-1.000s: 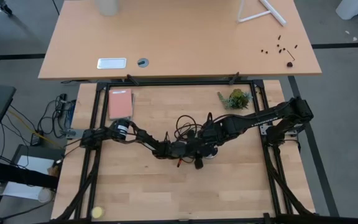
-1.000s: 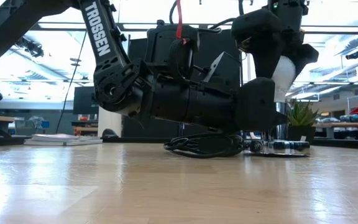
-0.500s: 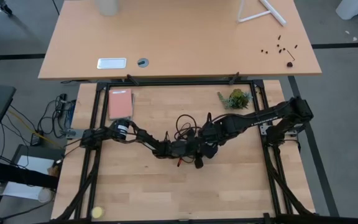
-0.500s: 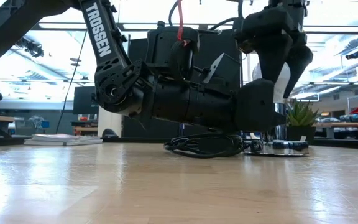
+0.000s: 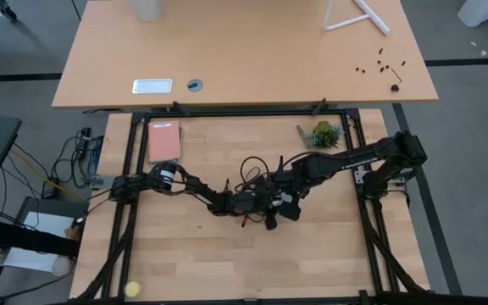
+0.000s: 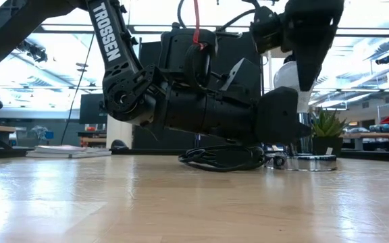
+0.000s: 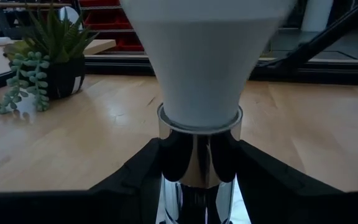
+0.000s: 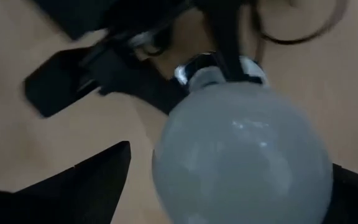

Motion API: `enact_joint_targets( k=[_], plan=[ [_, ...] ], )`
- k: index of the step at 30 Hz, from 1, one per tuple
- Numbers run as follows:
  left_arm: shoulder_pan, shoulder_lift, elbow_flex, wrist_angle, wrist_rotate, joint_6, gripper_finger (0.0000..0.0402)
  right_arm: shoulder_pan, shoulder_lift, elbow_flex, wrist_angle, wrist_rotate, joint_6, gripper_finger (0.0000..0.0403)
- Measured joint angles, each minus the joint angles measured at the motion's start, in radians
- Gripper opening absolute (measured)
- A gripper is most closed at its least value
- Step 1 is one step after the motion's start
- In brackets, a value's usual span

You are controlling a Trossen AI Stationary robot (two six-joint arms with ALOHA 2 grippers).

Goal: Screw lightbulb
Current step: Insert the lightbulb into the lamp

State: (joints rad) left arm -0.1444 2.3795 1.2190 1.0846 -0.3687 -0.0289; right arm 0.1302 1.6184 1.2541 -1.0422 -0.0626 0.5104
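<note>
White glass is at the centre of the scene: the lightbulb (image 7: 197, 68) is seen standing upright with its narrow end down in a chrome socket (image 7: 197, 155), a little right of the middle of the wooden table (image 5: 193, 254). The socket is clamped from both sides by the left gripper (image 7: 197, 171), which lies low on the table. The right gripper (image 8: 229, 193) is held above the bulb with its jaws spread wide to either side of the glass, and nothing is gripped by it.

Several risks can be judged from here. If the jaws were closed off-centre, the bulb could be tipped and its thread crossed. If the socket were held too loosely, it could be spun along with the bulb and no tightening gained. The coiled black cord (image 6: 221, 158) beside the socket could be dragged or snagged.
</note>
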Motion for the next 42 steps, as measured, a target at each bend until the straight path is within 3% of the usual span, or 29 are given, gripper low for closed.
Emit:
enact_joint_targets(
  k=[15, 24, 30, 37, 42],
  plan=[
    [-0.002, -0.001, 0.000, -0.004, 0.010, 0.002, 0.0178, 0.064, 0.000, 0.000, -0.021, -0.048, 0.069, 0.0382],
    [0.003, -0.002, 0.001, -0.007, -0.016, -0.007, 0.0178, 0.126, -0.001, 0.000, -0.035, -0.254, 0.048, 0.0379],
    [0.001, -0.002, 0.001, -0.006, -0.007, -0.005, 0.0178, 0.120, -0.001, 0.000, -0.133, -0.077, -0.144, 0.0373],
    [0.000, -0.002, 0.001, -0.006, -0.004, -0.004, 0.0178, 0.091, -0.005, 0.000, -0.233, 0.061, -0.206, 0.0373],
    [-0.001, -0.002, 0.001, -0.006, 0.002, -0.001, 0.0178, 0.098, -0.106, -0.064, -0.146, 0.133, -0.180, 0.0373]
  ],
)
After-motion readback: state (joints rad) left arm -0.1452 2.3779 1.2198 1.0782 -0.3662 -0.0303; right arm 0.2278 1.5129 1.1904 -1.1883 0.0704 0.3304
